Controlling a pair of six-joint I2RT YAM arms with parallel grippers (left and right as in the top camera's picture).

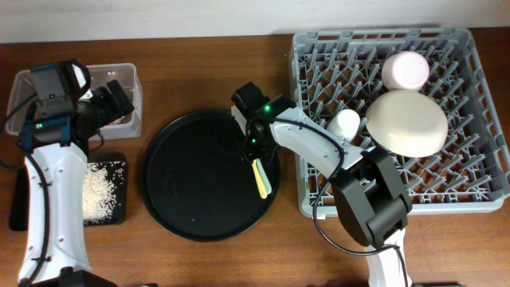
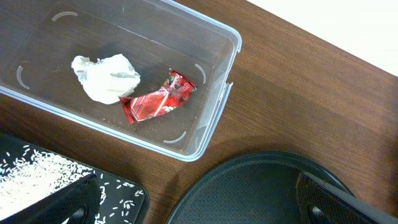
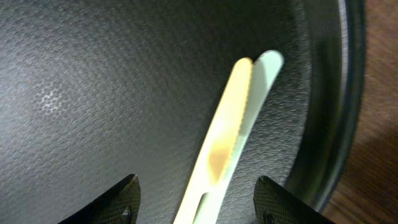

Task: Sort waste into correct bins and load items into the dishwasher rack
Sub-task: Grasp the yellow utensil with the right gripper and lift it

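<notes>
Your right gripper (image 3: 199, 196) hangs over the yellow utensil (image 3: 227, 134), which lies flat on the round black tray (image 1: 191, 191) near its rack-side rim. The jaws stand apart on either side of the utensil, with a gap to each finger. Your left gripper (image 2: 202, 199) is spread wide and empty near the clear box (image 2: 214, 112), which holds the tissue (image 2: 106, 76) and the red wrapper (image 2: 158, 99).

Brown wood-grain table (image 1: 199, 64), pale strip (image 1: 143, 12) along far edge, even light
</notes>
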